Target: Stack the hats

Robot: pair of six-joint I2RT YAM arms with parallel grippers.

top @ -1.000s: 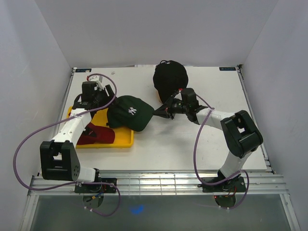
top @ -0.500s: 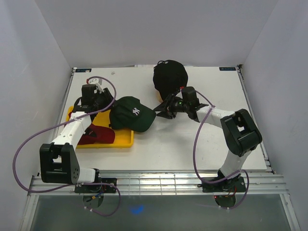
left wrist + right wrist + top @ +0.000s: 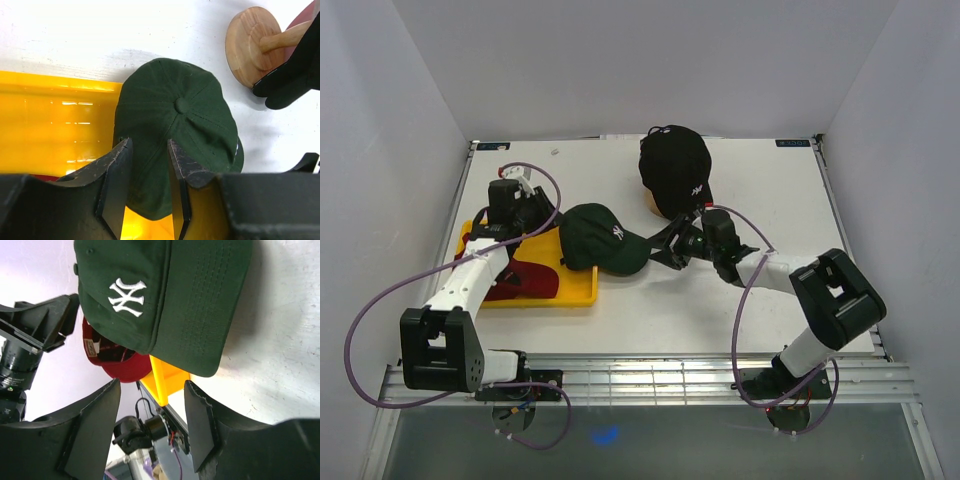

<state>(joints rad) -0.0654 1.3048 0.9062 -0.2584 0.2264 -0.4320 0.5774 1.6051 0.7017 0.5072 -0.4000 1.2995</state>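
While the dark green cap (image 3: 603, 237) lies over the yellow tray's (image 3: 578, 292) far-right corner, the left gripper (image 3: 148, 150) straddles its rear, fingers close together; I cannot tell whether it grips. The right gripper (image 3: 152, 387) sits spread and empty beside the brim, probably leaving the carry to the left.

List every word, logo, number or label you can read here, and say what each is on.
"NY", white interlocked letters, on the dark green cap.
White emblem on the black cap: too small to read.
Tan tag on the red cap: too blurred to read.
Far right corner, a blue sticker: too small to read.
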